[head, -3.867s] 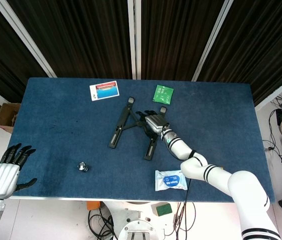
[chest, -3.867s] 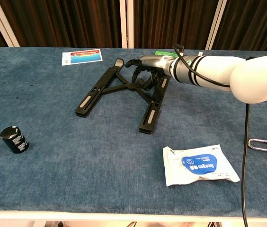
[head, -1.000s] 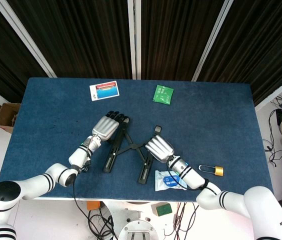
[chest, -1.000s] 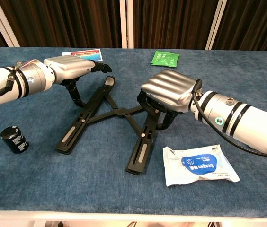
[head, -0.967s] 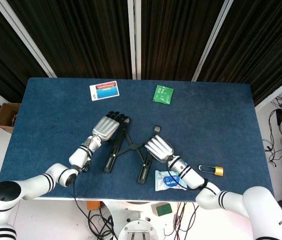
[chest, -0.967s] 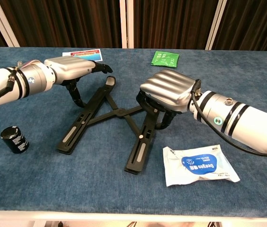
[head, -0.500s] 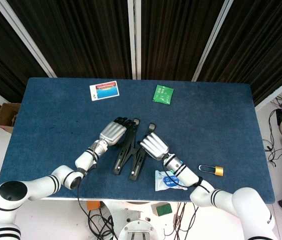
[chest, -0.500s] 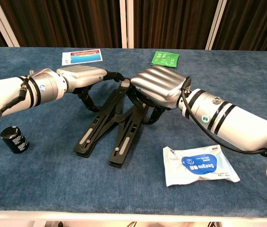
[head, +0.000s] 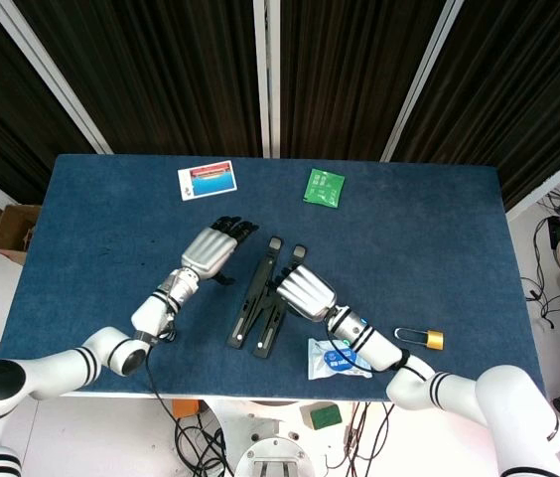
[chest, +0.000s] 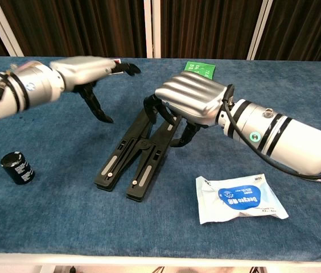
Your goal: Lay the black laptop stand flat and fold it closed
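chest view | right hand [chest: 192, 102] grips laptop stand [chest: 140, 156] | left hand [chest: 89, 71] spread | wipes pack [chest: 239, 199] beside

A lab test bench: blue felt table [head: 439, 214], black curtains [head: 350, 70], floor cables [head: 548, 283].

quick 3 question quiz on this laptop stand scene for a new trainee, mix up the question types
1. True or false: the laptop stand lies flat with its two bars close side by side.
2. Which hand is on the stand? A) left hand B) right hand C) both
3. Fill in: the white wipes packet lies on the robot's ____ side of the stand.

Key
1. True.
2. B. The right hand rests on the stand's far end; the left hand is lifted clear, fingers spread.
3. Right.
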`<state>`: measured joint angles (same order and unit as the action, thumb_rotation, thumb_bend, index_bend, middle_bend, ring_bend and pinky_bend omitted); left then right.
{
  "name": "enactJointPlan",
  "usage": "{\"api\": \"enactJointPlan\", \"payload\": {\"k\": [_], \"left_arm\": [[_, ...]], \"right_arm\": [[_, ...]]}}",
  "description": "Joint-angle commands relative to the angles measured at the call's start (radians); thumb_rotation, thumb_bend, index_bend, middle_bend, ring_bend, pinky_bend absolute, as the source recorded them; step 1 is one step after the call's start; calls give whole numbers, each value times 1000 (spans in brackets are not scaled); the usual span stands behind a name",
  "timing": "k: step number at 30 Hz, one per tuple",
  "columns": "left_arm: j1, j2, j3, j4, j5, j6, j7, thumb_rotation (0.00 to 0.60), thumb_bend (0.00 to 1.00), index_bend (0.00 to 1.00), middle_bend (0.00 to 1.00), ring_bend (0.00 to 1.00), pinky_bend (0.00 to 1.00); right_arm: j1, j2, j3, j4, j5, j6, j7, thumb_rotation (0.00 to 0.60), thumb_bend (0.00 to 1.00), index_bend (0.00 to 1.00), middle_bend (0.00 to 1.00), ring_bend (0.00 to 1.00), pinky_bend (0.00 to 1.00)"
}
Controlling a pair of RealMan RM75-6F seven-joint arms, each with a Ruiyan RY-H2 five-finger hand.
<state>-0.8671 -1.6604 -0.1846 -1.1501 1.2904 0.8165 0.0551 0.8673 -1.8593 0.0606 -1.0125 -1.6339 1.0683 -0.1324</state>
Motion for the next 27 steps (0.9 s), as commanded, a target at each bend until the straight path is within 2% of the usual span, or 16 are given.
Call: {"api": "enactJointPlan", "payload": {"k": [1, 3, 6, 7, 14, 25, 27], "left_arm": [[64, 109, -2, -115, -3, 82, 10, 600, 91, 73, 76, 36, 95], [86, 152, 2, -160, -5, 107, 21, 600, 91, 73, 76, 36, 95], [109, 195, 10, -208, -14, 127, 44, 600, 91, 73, 76, 37, 94], [115, 205, 13, -220, -18, 130, 50, 600, 91, 73, 76, 36, 93], [138, 239, 23, -265, -48, 134, 70, 600, 91, 73, 76, 36, 93], [146, 245, 20, -259, -53, 136, 47, 600, 92, 73, 66, 36, 93], [147, 245, 21, -255, -52, 136, 42, 600, 91, 73, 66, 36, 93]], "right_arm": [[54, 177, 24, -247, 60, -166, -103, 600, 31, 178, 450, 338, 445], [90, 232, 48, -327, 129, -282, -160, 600, 31, 43, 300, 182, 279], [143, 281, 76, -391, 222, -415, -221, 600, 30, 0, 168, 31, 132], [156, 284, 82, -394, 243, -437, -238, 600, 30, 0, 155, 13, 116], [219, 221, 91, -321, 344, -520, -284, 600, 30, 0, 144, 0, 100], [277, 111, 71, -178, 350, -550, -283, 600, 29, 0, 159, 0, 100], [283, 95, 72, -154, 344, -544, -273, 600, 59, 19, 182, 1, 100]]}}
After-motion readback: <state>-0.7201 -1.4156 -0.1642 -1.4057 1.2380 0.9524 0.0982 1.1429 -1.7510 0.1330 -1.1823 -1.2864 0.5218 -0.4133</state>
